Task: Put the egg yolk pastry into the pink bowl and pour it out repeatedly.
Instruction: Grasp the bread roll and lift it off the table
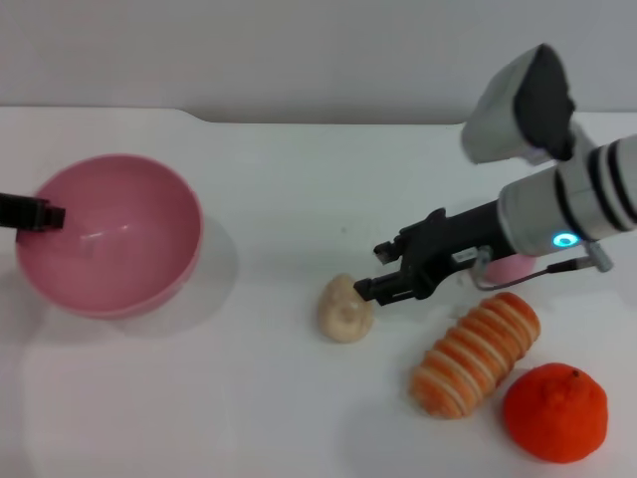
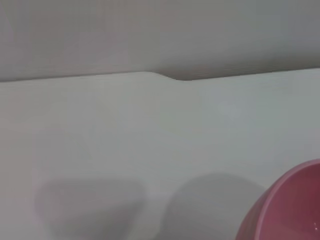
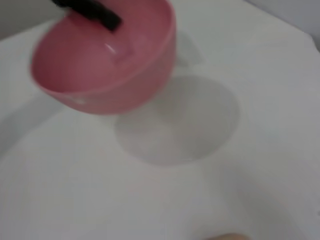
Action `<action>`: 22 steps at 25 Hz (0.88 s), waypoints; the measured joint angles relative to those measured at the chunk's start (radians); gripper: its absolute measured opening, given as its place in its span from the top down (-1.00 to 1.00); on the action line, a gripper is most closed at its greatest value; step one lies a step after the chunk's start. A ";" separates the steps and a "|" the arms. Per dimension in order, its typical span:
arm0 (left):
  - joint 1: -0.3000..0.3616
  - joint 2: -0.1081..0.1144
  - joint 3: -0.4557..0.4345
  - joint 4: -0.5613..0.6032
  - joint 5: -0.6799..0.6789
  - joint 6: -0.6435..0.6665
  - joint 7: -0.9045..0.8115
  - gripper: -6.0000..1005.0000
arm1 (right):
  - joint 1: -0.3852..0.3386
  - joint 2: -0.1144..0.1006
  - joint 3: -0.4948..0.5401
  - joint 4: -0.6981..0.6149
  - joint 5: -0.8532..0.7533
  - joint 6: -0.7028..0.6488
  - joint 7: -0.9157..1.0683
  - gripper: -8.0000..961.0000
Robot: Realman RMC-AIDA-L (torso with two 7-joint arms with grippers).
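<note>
- Head view: left gripper (image 1: 45, 214) holds the bowl (image 1: 149, 269) rim at far left; its fingers' state I cannot tell.
- Pastry (image 1: 344, 309) lies mid-table, outside the bowl; probably light, crumbly: pinch its sides gently.
- Right gripper (image 1: 373, 284), fingers open, touches the pastry's right.

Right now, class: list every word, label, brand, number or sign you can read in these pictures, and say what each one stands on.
None can be read.
The pink bowl, the egg yolk pastry, the striped roll and the orange fruit carry no print.
The right gripper has a small pale patch on its dark body, too small to read.
The right arm's lit cyan ring is a light, not a sign.
</note>
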 joint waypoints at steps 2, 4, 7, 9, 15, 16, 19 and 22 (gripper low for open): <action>0.019 -0.001 0.010 0.037 -0.002 0.016 -0.010 0.99 | 0.007 0.000 -0.042 0.021 0.001 0.043 0.026 -0.25; 0.030 -0.001 0.019 0.054 -0.004 0.023 -0.016 0.99 | 0.011 0.002 -0.090 0.053 0.019 0.106 0.037 -0.25; 0.031 -0.001 0.033 0.059 -0.005 0.024 -0.020 0.99 | 0.014 0.006 -0.163 0.101 0.098 0.192 0.037 -0.25; 0.027 0.000 0.047 0.057 -0.005 0.023 -0.020 0.99 | 0.020 0.006 -0.218 0.133 0.151 0.246 0.036 -0.25; 0.016 0.000 0.082 0.052 -0.005 0.021 -0.021 0.99 | 0.049 0.007 -0.317 0.215 0.190 0.347 0.052 -0.19; 0.016 0.000 0.083 0.052 -0.005 0.021 -0.021 0.99 | 0.052 0.007 -0.320 0.224 0.192 0.350 0.057 -0.17; 0.013 0.000 0.085 0.052 -0.006 0.021 -0.022 0.99 | 0.055 0.002 -0.315 0.235 0.193 0.347 0.072 -0.13; 0.011 0.000 0.089 0.051 -0.006 0.021 -0.023 0.99 | 0.045 -0.002 -0.306 0.221 0.193 0.338 0.074 -0.09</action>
